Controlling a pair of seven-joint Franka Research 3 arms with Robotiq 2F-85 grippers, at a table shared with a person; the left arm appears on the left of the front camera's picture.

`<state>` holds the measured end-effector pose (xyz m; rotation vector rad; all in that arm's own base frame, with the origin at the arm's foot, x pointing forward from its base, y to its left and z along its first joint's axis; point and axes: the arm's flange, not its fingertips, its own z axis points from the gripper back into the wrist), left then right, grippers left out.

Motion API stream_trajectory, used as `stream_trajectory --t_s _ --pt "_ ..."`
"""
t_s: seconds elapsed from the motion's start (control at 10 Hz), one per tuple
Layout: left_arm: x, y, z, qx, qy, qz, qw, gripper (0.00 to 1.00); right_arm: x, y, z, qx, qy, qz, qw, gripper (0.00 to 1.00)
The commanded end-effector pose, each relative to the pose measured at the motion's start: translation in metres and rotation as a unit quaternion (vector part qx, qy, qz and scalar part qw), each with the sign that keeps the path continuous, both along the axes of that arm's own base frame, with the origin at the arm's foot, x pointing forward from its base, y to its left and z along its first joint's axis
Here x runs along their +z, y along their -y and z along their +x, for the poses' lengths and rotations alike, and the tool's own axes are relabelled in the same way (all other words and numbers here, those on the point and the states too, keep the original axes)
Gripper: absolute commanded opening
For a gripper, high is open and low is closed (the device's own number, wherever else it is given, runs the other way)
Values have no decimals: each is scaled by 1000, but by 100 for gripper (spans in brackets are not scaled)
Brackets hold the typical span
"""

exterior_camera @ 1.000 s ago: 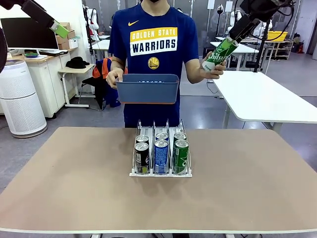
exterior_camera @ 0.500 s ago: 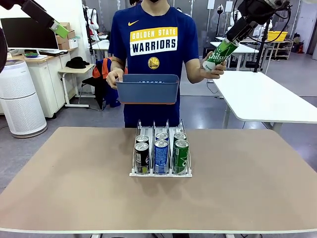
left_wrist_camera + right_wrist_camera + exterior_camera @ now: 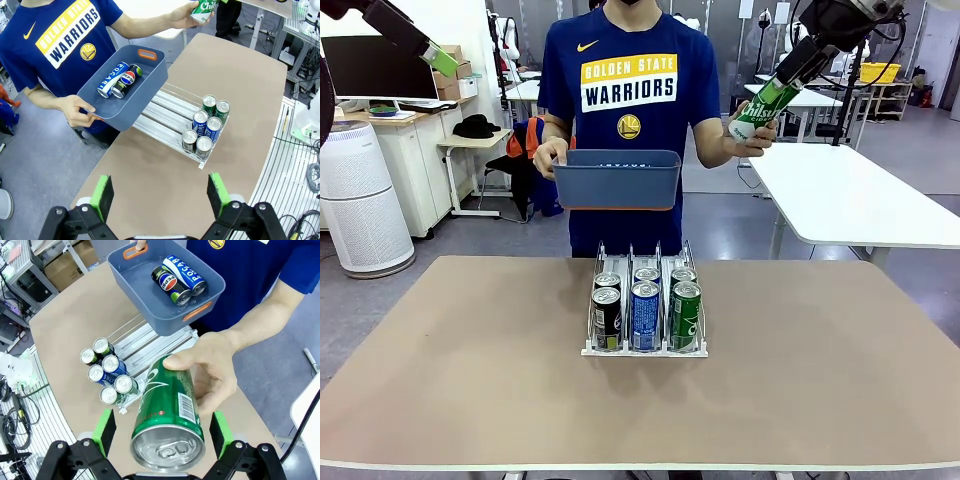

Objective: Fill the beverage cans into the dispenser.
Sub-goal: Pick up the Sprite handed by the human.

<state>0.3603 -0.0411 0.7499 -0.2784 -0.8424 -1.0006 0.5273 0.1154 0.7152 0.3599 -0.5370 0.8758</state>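
Tan tabletop (image 3: 440,400) filled the lower half of the front view. At its centre stood the dispenser (image 3: 645,353), a white-based rack with three narrow lanes. Each lane held two beverage cans: a black can (image 3: 607,318), a blue can (image 3: 645,316) and a green can (image 3: 685,316) in the front row, with three more cans directly behind them.

Beyond the far table edge, a person in a blue shirt held a blue-grey tub (image 3: 618,180) level in one hand (image 3: 552,155), at upper centre of the frame. In the right wrist view, the tub contained a blue can lying flat (image 3: 184,274) beside a black can (image 3: 171,285).

The person's other hand (image 3: 752,135) held up a tilted green can (image 3: 765,105) at the upper right. The right gripper (image 3: 162,432) had its jaws spread to either side of this can's silver top, not clamped on it; the grasp was the hand's.

The left gripper (image 3: 162,192) hung high at the upper left of the front view, jaws released and holding nothing.

Behind were white tables, a monitor and a white cylindrical appliance at far left.
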Motion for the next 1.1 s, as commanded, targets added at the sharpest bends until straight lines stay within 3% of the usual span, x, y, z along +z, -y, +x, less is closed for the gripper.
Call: stream_trajectory --t_s 0.0,0.4,1.0 --pt "-2 -1 0 0 -2 0 1000 100 -1 1 0 0 -1 0 1000 100" --pt "-2 -1 0 0 -2 0 1000 100 -2 -2 8 1 20 11 1000 100" --pt "-2 -1 0 0 -2 0 1000 100 -1 -2 6 -6 10 3 1000 100"
